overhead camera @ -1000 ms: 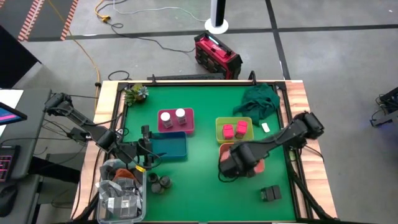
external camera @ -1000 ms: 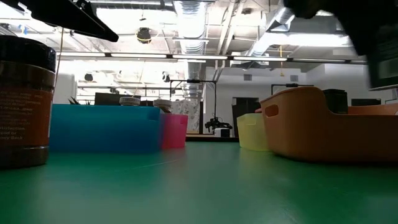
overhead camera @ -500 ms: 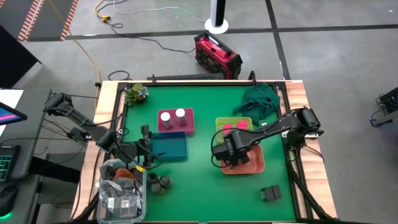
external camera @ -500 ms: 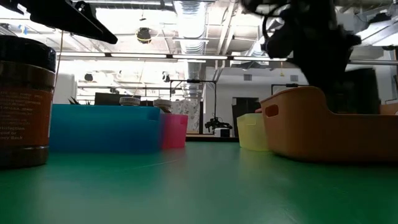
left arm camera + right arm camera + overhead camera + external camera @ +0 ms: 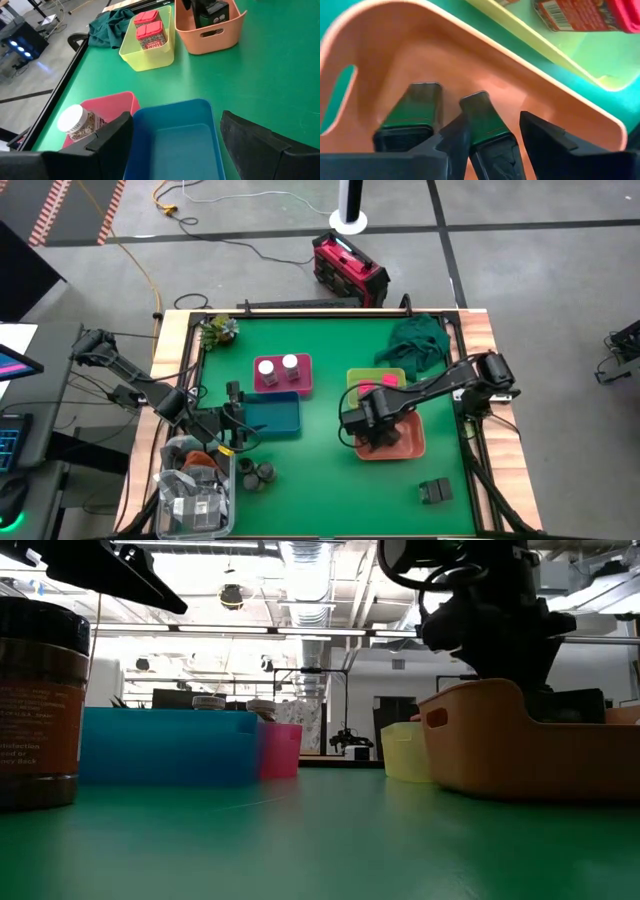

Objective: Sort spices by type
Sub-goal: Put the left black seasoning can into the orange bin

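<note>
— Where is the right hand (image 5: 496, 122)?

— Down inside the salmon tray (image 5: 405, 448), near the right side of the green worktop (image 5: 320, 480). Its two fingers stand either side of a dark grey box (image 5: 482, 115) that rests in the tray. They are about half open, and a sliver of tray shows between the box and one finger, so the box looks loose rather than clamped

— Anything else in that tray?

— A second dark box (image 5: 415, 107), just beside the first

— And the left hand (image 5: 176, 120)?

— Over the blue tray (image 5: 175, 145), fingers wide apart, holding nothing

— The other spices?

— Two pink boxes (image 5: 150, 35) sit in the yellow-green tray (image 5: 150, 57), just behind the salmon one. Two white-capped jars (image 5: 278, 366) stand in the pink tray (image 5: 283, 388). The round tins (image 5: 255, 473) cluster on the worktop in front of the blue tray, beside the clear bin (image 5: 195, 500). More dark boxes (image 5: 434, 491) lie near the front right corner
</note>
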Action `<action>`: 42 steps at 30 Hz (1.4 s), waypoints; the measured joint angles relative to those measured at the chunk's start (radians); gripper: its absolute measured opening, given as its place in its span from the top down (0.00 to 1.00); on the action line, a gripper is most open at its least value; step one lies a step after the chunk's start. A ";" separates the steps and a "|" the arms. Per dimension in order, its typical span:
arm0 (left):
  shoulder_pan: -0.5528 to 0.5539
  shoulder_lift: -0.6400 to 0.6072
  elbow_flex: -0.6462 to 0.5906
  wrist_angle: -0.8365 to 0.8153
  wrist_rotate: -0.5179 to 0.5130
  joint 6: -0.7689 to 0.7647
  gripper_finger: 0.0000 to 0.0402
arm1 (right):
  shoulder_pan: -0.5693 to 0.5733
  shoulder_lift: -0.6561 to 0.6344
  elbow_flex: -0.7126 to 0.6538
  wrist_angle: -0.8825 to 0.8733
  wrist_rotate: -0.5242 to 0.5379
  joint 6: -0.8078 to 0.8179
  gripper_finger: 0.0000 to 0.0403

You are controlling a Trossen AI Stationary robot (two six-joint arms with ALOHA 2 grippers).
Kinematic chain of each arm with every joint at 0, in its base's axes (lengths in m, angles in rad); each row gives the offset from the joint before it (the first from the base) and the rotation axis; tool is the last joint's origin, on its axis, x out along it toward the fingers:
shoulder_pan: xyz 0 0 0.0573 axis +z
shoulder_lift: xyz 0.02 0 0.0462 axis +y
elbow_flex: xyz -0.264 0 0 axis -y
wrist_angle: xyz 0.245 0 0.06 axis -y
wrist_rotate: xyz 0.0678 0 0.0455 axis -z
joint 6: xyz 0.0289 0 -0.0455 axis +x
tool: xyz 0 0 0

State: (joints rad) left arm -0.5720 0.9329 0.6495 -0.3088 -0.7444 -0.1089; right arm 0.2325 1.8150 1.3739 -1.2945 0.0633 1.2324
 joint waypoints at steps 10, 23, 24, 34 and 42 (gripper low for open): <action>0.000 0.000 0.000 -0.001 0.000 0.012 0.29 | 0.085 -0.169 0.009 -0.068 0.063 0.128 0.47; 0.001 0.000 0.000 0.021 0.001 0.037 0.29 | 0.499 -0.125 0.009 0.078 -0.194 0.524 0.36; 0.002 0.000 0.000 0.031 0.001 0.050 0.29 | 0.513 -0.119 0.009 0.095 -0.199 0.544 0.33; 0.009 0.000 0.000 0.079 0.000 0.105 0.29 | 0.538 -0.075 0.048 0.023 -0.347 0.285 0.19; 0.026 0.000 0.000 0.096 0.000 0.112 0.29 | 0.527 -0.077 0.092 -0.118 -0.214 0.112 0.19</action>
State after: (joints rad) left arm -0.5458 0.9329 0.6495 -0.2126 -0.7448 0.0032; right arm 0.7591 1.7382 1.4657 -1.4121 -0.1505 1.3448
